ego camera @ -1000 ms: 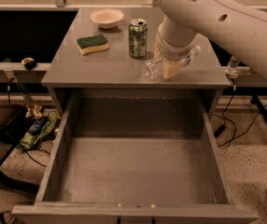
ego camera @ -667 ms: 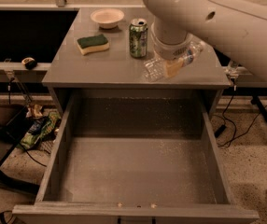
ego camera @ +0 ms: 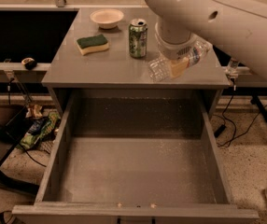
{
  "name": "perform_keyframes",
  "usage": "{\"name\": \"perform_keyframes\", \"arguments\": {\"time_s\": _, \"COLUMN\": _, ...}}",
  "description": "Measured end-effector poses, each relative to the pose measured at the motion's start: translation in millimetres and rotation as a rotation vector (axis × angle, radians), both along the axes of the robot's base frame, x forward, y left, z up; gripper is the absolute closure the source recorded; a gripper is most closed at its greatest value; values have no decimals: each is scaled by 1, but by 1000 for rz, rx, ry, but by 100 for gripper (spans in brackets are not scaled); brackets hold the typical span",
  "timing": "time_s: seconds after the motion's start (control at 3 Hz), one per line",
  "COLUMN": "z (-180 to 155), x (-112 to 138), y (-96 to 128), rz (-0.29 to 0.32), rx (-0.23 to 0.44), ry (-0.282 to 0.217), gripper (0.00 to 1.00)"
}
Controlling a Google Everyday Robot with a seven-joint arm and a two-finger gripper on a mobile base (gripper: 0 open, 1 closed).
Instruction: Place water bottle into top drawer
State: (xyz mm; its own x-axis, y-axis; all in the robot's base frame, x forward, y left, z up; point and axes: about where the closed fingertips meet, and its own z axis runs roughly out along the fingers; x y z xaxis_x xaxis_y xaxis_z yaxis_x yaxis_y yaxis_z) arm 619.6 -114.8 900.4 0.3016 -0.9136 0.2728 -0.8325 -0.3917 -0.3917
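Since you have only the one camera view, read everything from it. The gripper (ego camera: 177, 68) sits right of centre in the upper half of the frame, down over the middle of the water bottle (ego camera: 158, 70). The bottle is held slantwise above the worktop near its front edge, its clear base toward the drawer and its cap end toward the upper right. The arm (ego camera: 227, 17) hides part of the contact, but the jaws have closed on the bottle.

Judge the risks from that. If the hold is loose or off the bottle's middle, the ribbed plastic could pivot or slip out on the way and roll off the worktop's front edge. The green can (ego camera: 137, 38) stands just beside the bottle's base, to its left, so a leftward swing could knock it over. Letting go high above the drawer may make the light bottle bounce.

The top drawer (ego camera: 59, 157) fills the lower half of the frame, pulled fully out, with nothing on its speckled bottom. The bowl (ego camera: 107, 17) at upper left looks empty. A sponge (ego camera: 92, 44) lies in front of it.
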Motion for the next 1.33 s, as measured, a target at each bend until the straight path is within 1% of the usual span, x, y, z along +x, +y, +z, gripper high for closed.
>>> {"name": "perform_keyframes", "arguments": {"time_s": 0.33, "z": -10, "x": -15, "y": 6, "rz": -2, "rx": 18, "ry": 16, "gripper": 100}}
{"name": "perform_keyframes", "arguments": {"time_s": 0.67, "z": -21, "x": -64, "y": 14, "rz": -31, "rx": 52, "ry": 45, "gripper": 100}}
{"name": "perform_keyframes", "arguments": {"time_s": 1.0, "z": -46, "x": -120, "y": 32, "rz": -39, "rx": 110, "ry": 85, "gripper": 100}}
{"name": "perform_keyframes", "arguments": {"time_s": 1.33, "z": -96, "x": -158, "y": 66, "rz": -3, "rx": 195, "ry": 152, "gripper": 100}}
